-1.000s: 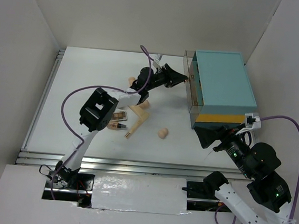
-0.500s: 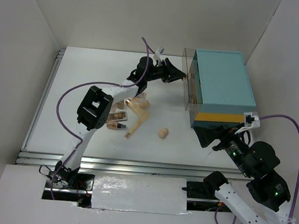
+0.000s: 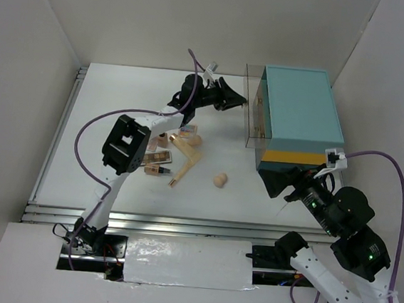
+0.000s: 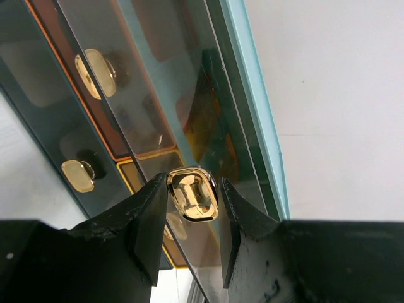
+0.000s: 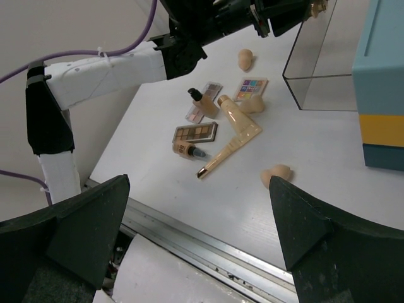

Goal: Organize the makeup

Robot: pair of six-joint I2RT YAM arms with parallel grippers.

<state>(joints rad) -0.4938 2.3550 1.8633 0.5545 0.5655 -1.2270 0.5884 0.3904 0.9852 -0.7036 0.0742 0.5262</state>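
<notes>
My left gripper [image 3: 237,102] is shut on the gold knob [image 4: 192,194] of a clear drawer [image 3: 250,122] that stands part way out of the teal case [image 3: 298,114]. The makeup lies on the white table to the left of the case. It includes a peach sponge [image 3: 218,179], a second sponge [image 5: 245,59], a brown palette [image 5: 196,132], a colourful palette [image 5: 252,88], a beige tube [image 5: 240,120], a thin stick [image 5: 221,158] and a black-capped bottle [image 5: 201,101]. My right gripper [image 3: 286,187] is open and empty at the case's near corner, its jaws wide apart [image 5: 199,182].
White walls close in the table on the left, back and right. A metal rail [image 3: 145,221] runs along the near edge. Three more gold knobs [image 4: 95,72] show on the case's other drawers. The left arm's purple cable [image 3: 89,130] loops over the left side.
My left gripper has moved left, and the clear drawer has slid further out of the teal case with it. The right arm has barely moved.
</notes>
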